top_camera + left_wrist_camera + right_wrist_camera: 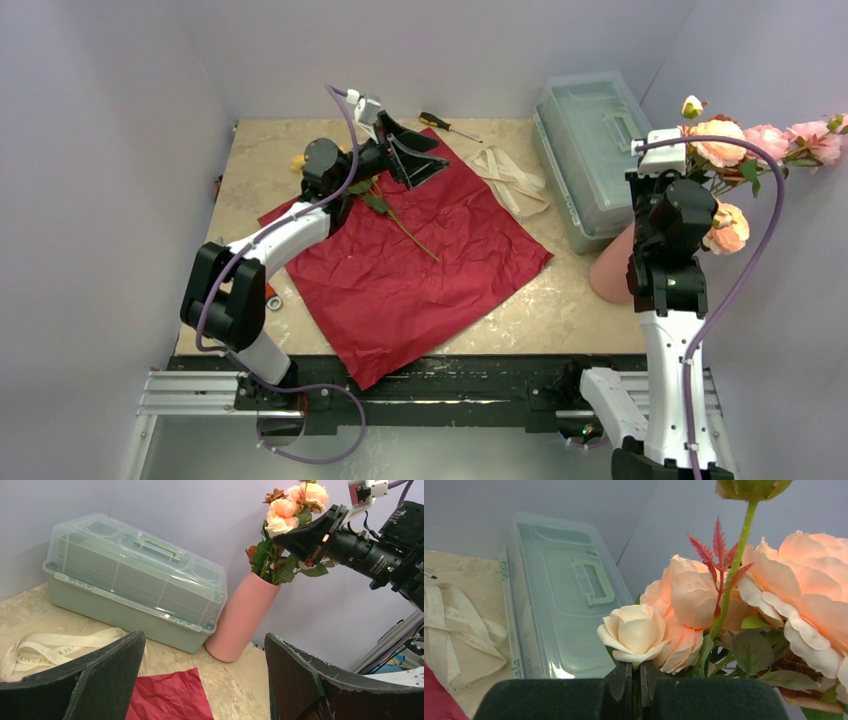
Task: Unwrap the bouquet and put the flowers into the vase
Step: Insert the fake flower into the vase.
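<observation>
One vase (608, 268), right of the top view, holds most of the flowers (722, 142); we count at least four blooms and a bud. Right gripper (634, 674): jaws together, seemingly pinching a stem under a cream rose. One loose stem (400, 220) lies on the one opened red paper (420, 290), mid-frame; we judge the task nearly done. Left gripper (412, 160): jaws wide apart, empty, over the paper's upper corner. One ribbon (510, 175), one plastic box (590, 140) and one screwdriver (448, 125) on the surface (560, 310).
</observation>
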{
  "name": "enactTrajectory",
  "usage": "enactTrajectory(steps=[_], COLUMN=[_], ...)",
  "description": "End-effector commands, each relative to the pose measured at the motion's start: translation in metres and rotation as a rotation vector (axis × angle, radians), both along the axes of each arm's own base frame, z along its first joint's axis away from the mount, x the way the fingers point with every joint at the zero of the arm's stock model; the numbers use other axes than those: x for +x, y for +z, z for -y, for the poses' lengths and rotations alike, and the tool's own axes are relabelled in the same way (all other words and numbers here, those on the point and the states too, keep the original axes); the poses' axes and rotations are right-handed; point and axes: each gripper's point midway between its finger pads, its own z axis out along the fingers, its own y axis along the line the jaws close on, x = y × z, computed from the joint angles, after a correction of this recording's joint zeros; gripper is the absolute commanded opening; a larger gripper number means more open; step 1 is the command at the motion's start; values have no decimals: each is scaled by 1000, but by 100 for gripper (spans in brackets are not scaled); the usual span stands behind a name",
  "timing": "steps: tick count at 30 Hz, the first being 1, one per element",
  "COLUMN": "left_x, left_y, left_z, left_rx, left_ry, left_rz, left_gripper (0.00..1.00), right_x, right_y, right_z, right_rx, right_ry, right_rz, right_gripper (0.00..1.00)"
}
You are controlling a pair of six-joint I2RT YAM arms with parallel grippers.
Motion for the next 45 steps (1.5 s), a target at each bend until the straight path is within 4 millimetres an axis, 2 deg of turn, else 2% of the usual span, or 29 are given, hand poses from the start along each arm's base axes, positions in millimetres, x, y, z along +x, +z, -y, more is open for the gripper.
enactTrajectory(steps=[1, 8, 15, 22, 26, 30, 33, 36, 41, 45], left_x=[4, 15, 28, 38, 42, 45, 51, 54, 57, 67], left_y=[-4, -17, -28, -38, -43, -50, -61, -71, -78, -93], left_z=[-5, -10, -15, -17, -17, -17, -20, -23, -25, -31], left_rx=[-5, 22, 29, 42, 51, 68, 92, 116, 136, 178], left_ry=[23, 60, 94, 118, 126, 139, 174, 197, 219, 286], left_rz=[-5, -55, -106, -152, -174, -203, -243, -274, -292, -359], left_gripper=[89, 89, 89, 89, 89, 89, 90, 90, 90, 90], right_x=[-2, 2, 2, -4, -8, -12, -16, -19, -23, -30], right_y=[-8, -31, -38, -35, -23, -18, -20, -20, -22, -32], right_z=[9, 22, 25, 22, 19, 12, 4, -3, -2, -13], right_rx=[33, 69, 98, 124, 132, 133, 125, 133, 135, 143], right_ry=[-35, -88, -93, -92, -82, -42, 7, 43, 33, 91], right_rz=[-24, -103, -152, -167, -150, -162, -184, -198, -237, -313], right_gripper=[0, 0, 1, 22, 33, 52, 63, 68, 72, 76])
